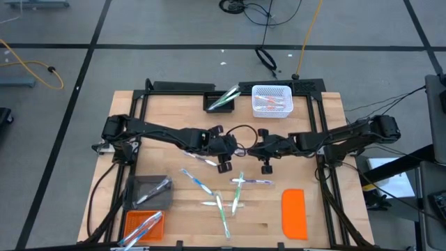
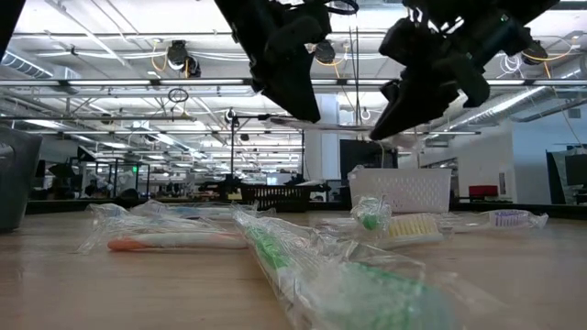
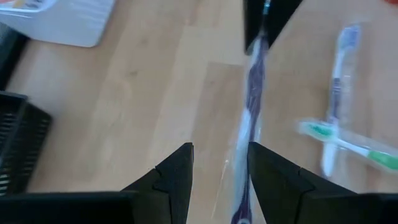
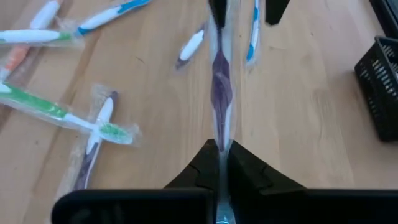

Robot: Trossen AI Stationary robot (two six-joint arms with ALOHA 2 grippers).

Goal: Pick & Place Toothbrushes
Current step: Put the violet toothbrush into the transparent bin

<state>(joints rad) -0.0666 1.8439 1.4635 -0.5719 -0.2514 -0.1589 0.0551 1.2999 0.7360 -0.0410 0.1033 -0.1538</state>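
The right gripper [image 4: 221, 149] is pinching one end of a light, slippery wrapped purple toothbrush [image 4: 221, 87] above the table centre; the left gripper [image 3: 221, 158] is straddling the other end, fingers apart

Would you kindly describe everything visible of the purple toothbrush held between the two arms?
The purple toothbrush is thin, with a purple-and-white handle inside a clear plastic wrapper. It hangs above the wooden table, stretched between the arms: the right end effector is shut on one end, and the other end lies between the left end effector's open fingers.
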